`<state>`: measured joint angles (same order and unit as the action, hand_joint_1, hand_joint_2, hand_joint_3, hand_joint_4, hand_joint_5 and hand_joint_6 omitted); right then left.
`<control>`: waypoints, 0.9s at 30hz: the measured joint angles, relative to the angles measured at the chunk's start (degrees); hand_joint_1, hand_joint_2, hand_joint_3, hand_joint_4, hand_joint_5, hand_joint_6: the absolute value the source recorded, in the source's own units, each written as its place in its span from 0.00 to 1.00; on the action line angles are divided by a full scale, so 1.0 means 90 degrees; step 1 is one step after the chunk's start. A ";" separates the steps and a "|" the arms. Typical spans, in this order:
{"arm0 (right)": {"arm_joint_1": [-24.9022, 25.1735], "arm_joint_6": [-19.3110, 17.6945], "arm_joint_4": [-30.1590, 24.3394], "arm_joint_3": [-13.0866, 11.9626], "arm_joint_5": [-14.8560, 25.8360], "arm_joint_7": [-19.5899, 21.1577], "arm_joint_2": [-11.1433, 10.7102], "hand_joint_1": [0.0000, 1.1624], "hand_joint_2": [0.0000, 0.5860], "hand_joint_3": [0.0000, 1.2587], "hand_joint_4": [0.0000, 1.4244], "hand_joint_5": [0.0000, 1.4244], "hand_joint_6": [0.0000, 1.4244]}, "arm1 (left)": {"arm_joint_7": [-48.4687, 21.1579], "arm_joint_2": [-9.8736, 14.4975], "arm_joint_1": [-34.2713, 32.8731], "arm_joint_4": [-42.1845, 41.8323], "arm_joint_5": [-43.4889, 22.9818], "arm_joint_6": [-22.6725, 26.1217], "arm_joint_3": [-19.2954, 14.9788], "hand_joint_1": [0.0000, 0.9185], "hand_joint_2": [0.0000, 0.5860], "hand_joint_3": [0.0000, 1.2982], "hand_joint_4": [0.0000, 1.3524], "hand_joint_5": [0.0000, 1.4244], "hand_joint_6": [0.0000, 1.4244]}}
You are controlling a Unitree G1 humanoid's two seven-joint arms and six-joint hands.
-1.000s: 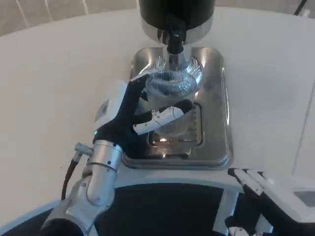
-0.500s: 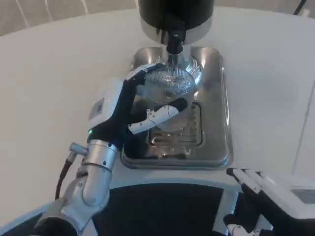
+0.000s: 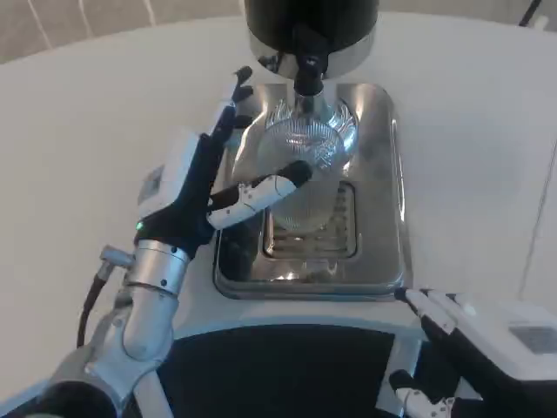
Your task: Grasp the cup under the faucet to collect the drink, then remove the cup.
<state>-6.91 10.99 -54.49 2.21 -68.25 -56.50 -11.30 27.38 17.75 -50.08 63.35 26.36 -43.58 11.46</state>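
- Head view, nearest: right hand (image 3: 487, 344) low at the desk's (image 3: 78, 131) front edge, right side, fingers stretched out, nothing in them.
- Left hand (image 3: 196, 187) at the left side of the clear cup (image 3: 300, 174); thumb lies across the cup front, other fingers spread upward beside it. Actual grip: none, the hand is open.
- Cup upright on the steel drip tray (image 3: 383, 226), directly under the faucet (image 3: 307, 65).
- Black dispenser (image 3: 312, 22) at far edge.
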 measured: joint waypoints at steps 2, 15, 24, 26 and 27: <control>0.0050 0.0040 0.0000 -0.0069 0.0027 0.0057 0.0000 0.20 0.84 0.00 0.00 0.00 0.00 | -0.0079 0.0111 0.0078 -0.0097 -0.0130 -0.0095 -0.0108 0.16 0.04 0.04 0.05 0.19 0.25; 0.0907 0.0982 0.0001 -0.0545 0.0616 0.0281 0.0389 0.21 0.84 0.00 0.00 0.00 0.00 | -0.0400 0.0841 0.0793 -0.0493 -0.0431 -0.0407 -0.0649 0.09 0.13 0.08 0.13 0.24 0.28; 0.2352 0.2681 0.0601 -0.0950 0.1483 0.0345 0.0465 0.17 0.84 0.00 0.00 0.00 0.00 | -0.0857 0.1539 0.1758 -0.1736 -0.0373 -0.0635 -0.0733 0.09 0.13 0.10 0.15 0.24 0.27; 0.2523 0.2828 0.0683 -0.0946 0.1664 0.0387 0.0444 0.17 0.84 0.00 0.00 0.00 0.00 | -0.0922 0.1592 0.1902 -0.1931 -0.0378 -0.0627 -0.0768 0.08 0.14 0.11 0.15 0.24 0.27; 0.2655 0.2928 0.0783 -0.0946 0.1795 0.0427 0.0435 0.14 0.83 0.00 0.00 0.00 0.00 | -0.0984 0.1648 0.2023 -0.2088 -0.0375 -0.0634 -0.0780 0.08 0.14 0.11 0.15 0.24 0.27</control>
<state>16.99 37.34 -47.45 -6.30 -52.09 -52.65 -7.39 18.52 32.58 -31.87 44.56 22.98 -49.28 4.43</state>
